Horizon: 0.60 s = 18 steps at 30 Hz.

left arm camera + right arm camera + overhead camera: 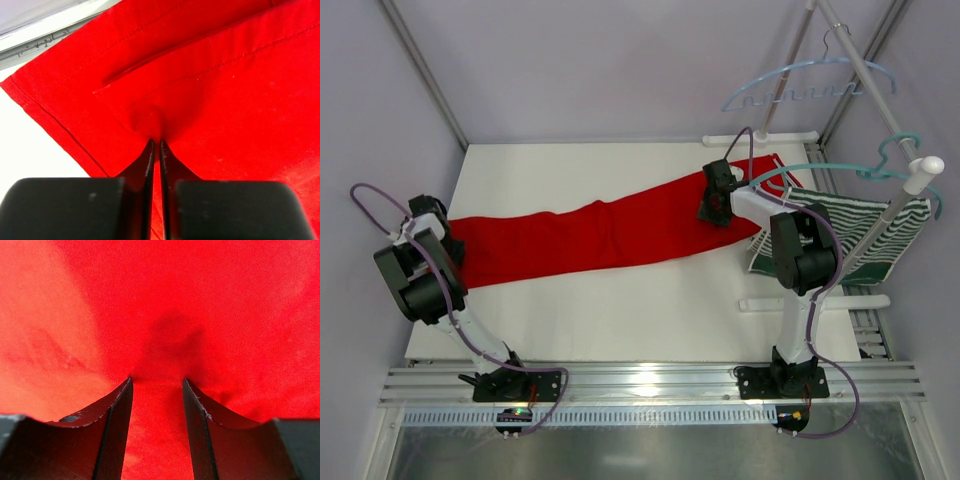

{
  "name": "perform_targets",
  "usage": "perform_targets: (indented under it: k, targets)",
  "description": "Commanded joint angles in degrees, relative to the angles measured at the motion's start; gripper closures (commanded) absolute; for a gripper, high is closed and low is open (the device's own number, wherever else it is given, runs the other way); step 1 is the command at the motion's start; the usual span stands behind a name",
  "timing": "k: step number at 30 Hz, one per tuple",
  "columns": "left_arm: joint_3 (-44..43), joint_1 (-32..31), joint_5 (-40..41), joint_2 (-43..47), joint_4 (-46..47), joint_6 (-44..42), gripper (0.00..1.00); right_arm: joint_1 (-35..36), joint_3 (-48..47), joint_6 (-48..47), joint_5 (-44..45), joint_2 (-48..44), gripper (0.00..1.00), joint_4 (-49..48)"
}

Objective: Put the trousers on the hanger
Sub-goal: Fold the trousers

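Left gripper (155, 143): jaws almost together, pinching small pucker of trousers (590, 235) near cloth corner. Right gripper (156, 381): jaws half apart, resting on flat cloth at opposite end. Trousers lie stretched across table (620, 310). Hanger (800, 85) hangs on rail (865, 70), upper right, well apart.

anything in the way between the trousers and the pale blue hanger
Nothing visible lies directly between the trousers and the hanger. A teal hanger with a striped garment hangs close by on the same rail.
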State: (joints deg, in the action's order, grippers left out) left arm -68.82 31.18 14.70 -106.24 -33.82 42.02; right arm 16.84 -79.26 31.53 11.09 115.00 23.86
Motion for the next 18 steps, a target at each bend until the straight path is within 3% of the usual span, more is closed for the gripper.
perform_targets:
  k: [1, 6, 9, 11, 18]
  targets:
    - [0.27, 0.37, -0.29, -2.31, 0.69, 1.40, 0.99, -1.20, 0.69, -1.38, 1.92, -0.21, 0.52, 0.75]
    - [-3.86, -0.85, 4.00, -2.22, -4.84, 0.87, 1.00, -1.20, 0.34, -1.47, 2.27, 0.14, 0.52, 1.02]
    - [-6.94, -2.43, 7.52, -2.40, -8.53, 0.17, 0.94, -1.29, 0.08, -1.21, 2.35, 0.22, 0.52, 1.10]
    - [-9.22, -2.88, 10.16, -2.66, -12.03, 0.17, 0.99, -1.28, -0.19, -1.47, 2.35, 0.40, 0.52, 1.37]
    - [-12.48, -3.05, 17.02, -1.52, -17.50, 0.96, 0.99, -1.20, -2.29, -0.86, 3.41, 1.80, 0.52, 3.20]
